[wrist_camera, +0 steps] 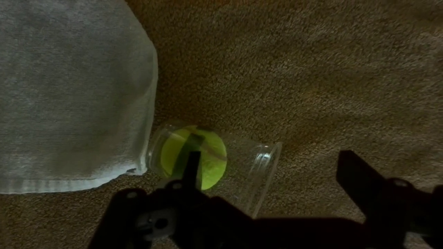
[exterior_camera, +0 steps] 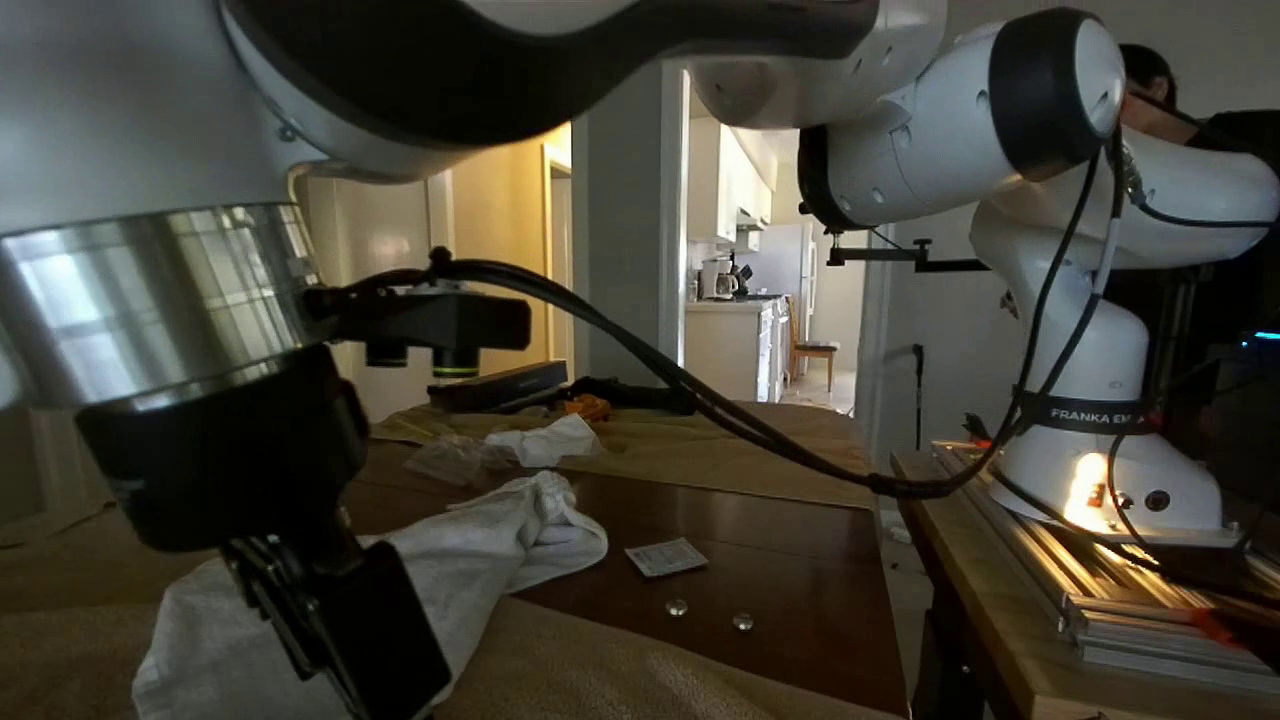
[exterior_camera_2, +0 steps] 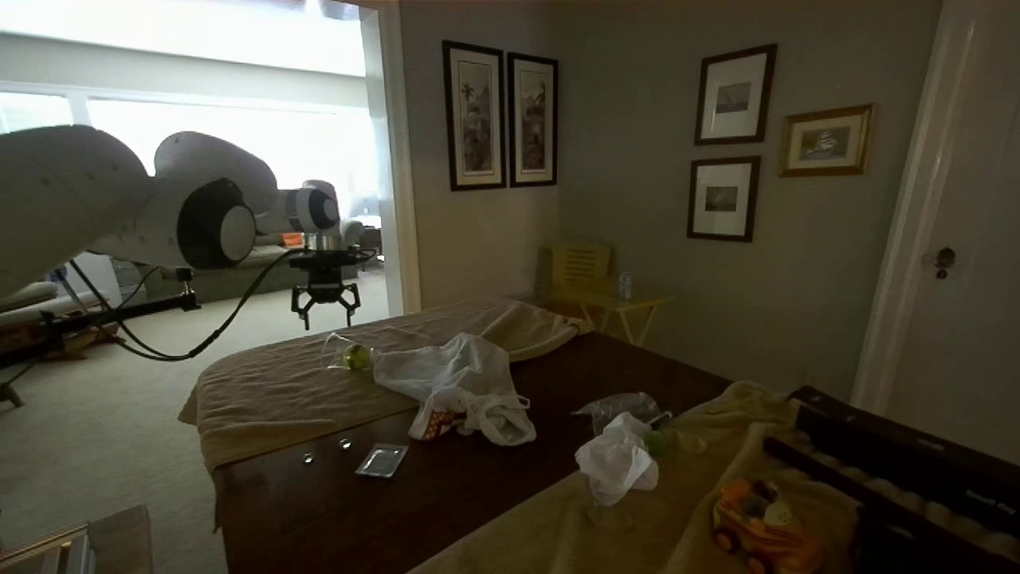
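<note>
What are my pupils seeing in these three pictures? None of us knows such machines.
The machine is a robot arm ending in a gripper. Two pictures come from cameras outside it; the dark close-up comes from a camera on its wrist, looking down. On the table lie a brown towel, a white cloth, a flat packet and two small shiny pieces. On the towel, a clear cup rests sideways with a green ball inside. The gripper is open and holds nothing.
</note>
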